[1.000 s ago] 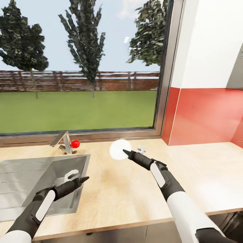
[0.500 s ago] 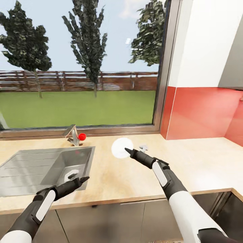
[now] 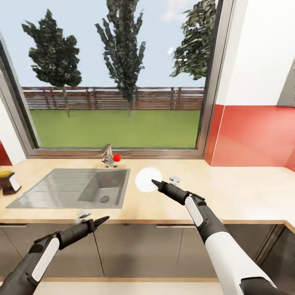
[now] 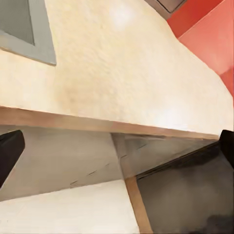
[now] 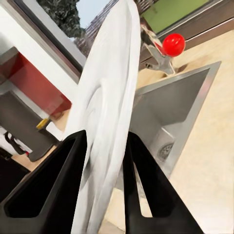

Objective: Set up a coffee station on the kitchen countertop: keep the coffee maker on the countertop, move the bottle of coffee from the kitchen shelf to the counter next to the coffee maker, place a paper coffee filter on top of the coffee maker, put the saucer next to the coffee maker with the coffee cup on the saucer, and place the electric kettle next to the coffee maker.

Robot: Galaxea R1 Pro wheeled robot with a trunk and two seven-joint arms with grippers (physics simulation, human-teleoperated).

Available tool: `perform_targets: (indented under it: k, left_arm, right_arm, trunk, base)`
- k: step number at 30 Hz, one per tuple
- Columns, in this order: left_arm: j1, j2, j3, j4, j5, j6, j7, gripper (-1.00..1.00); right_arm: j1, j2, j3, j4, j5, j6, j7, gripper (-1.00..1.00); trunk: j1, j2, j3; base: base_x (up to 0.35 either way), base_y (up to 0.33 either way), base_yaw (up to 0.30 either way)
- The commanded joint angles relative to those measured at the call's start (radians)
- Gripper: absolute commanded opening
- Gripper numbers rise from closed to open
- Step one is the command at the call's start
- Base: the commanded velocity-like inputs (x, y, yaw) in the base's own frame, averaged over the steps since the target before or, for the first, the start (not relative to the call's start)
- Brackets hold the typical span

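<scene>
Countertop (image 3: 246,196): one saucer (image 3: 146,179) between right fingers (image 5: 58,175).

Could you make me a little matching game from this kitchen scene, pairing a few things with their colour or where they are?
Things:
1. round white saucer
2. steel sink basin
3. ball-shaped knob on the tap
4. wall panel right of the window

Descriptions:
A. sunk into the wooden countertop, under the window
B. clamped on edge between the black fingers of the right gripper
C. flat glossy red surface
D. small red sphere on the metal faucet

Pairs: 1-B, 2-A, 3-D, 4-C
</scene>
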Motion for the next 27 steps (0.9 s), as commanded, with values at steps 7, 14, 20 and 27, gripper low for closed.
perform_targets:
  k: [7, 14, 20, 27]
  left_arm:
    - [0.328, 0.086, 0.01, 0.02, -0.007, -0.199, -0.054, 1.0]
    - [0.443, 0.087, 0.011, 0.304, -0.166, -0.326, -0.01, 1.0]
    - [0.44, 0.058, 0.008, 0.581, -0.275, -0.402, 0.436, 1.0]
    - [0.44, 0.013, 0.001, 0.71, -0.281, -0.401, 0.823, 1.0]
  right_arm:
    - [0.0, 0.0, 0.001, -0.002, -0.012, 0.01, 0.0, -1.0]
    - [0.0, 0.001, 0.005, -0.002, -0.012, 0.01, 0.0, -1.0]
    - [0.0, 0.008, 0.065, -0.017, -0.013, 0.013, 0.002, -1.0]
    - [0.0, 0.011, 0.144, -0.02, -0.015, 0.015, 0.002, -1.0]
  trunk:
    - [0.0, -0.001, 0.0]
    - [0.0, -0.001, 0.0]
    - [0.0, -0.001, 0.0]
    - [0.0, -0.001, 0.0]
  base:
    - [-0.292, 0.0, 0.003]
    - [-0.036, 0.0, 0.0]
    - [0.0, 0.0, 0.0]
    - [0.0, 0.0, 0.0]
